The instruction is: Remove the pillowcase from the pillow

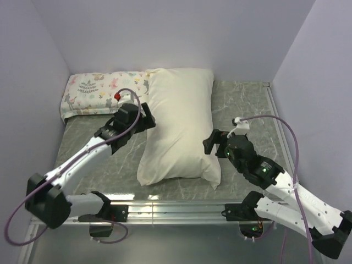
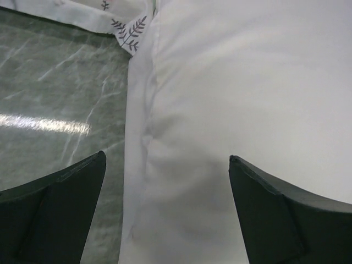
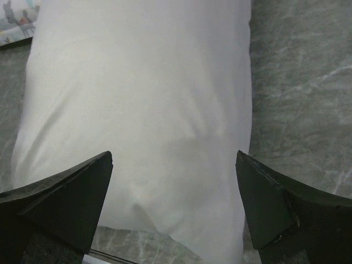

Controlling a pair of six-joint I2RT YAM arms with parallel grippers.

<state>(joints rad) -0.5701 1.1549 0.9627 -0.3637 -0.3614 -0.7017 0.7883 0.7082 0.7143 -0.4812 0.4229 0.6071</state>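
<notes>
Currently the pillow point(image 1: 177, 124) lies lengthwise on the table point(image 1: 110, 159), wholly inside its cream pillowcase point(image 2: 231, 82); opening not visible. Left gripper point(image 1: 146, 116) spread wide, empty, over the left seam. Right gripper point(image 1: 210, 144) wide, empty, at the near-right edge. Floral pillow point(image 1: 96, 93) touches the far-left corner; tabletop shows along both long sides.

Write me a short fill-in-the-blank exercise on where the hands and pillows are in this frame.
1. The left hand and the right hand are both ____, gripping nothing.
2. The large pillow lies ____ the two hands.
3. The printed pillow sits at the far ____ corner of the table.
Missing words: open; between; left.
</notes>
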